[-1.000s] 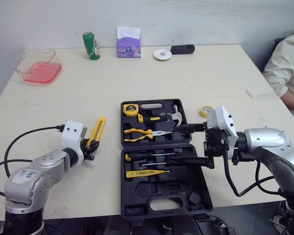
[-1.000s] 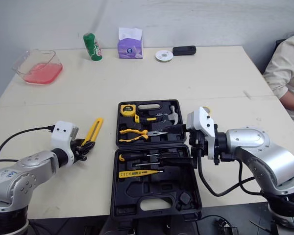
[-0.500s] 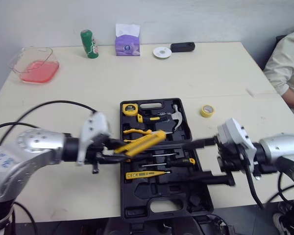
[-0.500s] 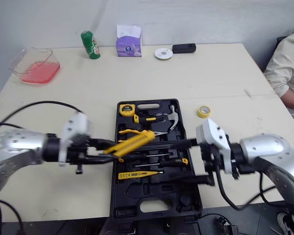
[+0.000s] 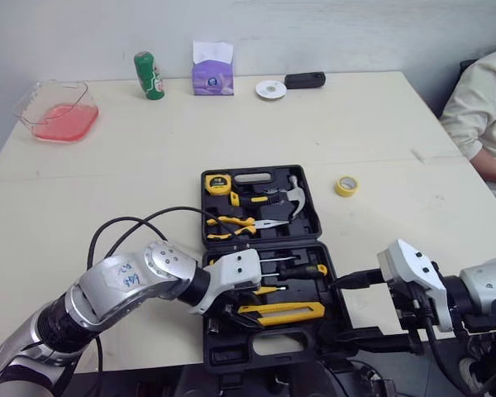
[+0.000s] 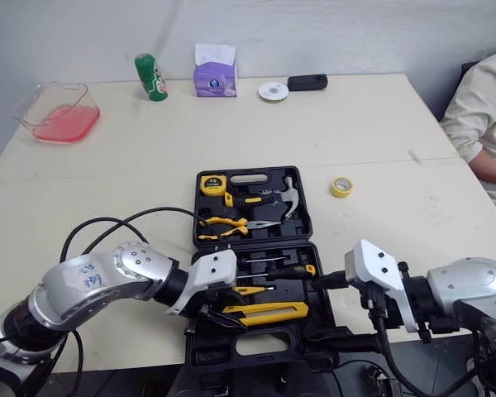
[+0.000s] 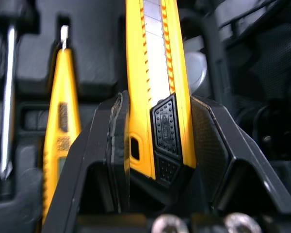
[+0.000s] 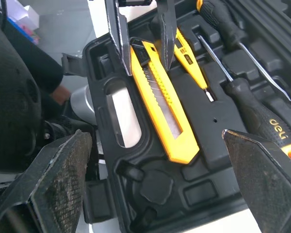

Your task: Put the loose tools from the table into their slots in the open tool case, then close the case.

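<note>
A: Where is the knife (image 5: 285, 313)?

B: In the front half of the tool case (image 5: 310, 332), just beside the yellow tester (image 8: 189, 58); left gripper (image 7: 157, 102) jaws clamped on its butt end, likely to seat it in its slot.

A: Right gripper (image 5: 347, 310)?

B: Jaws wide apart, at the case's right front corner; probably keeping clear. Tape roll (image 5: 345, 185) lies loose on the table (image 5: 132, 174); lid open.

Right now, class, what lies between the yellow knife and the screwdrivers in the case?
A yellow tester pen lies between the knife and screwdrivers, seen in the right wrist view.
</note>
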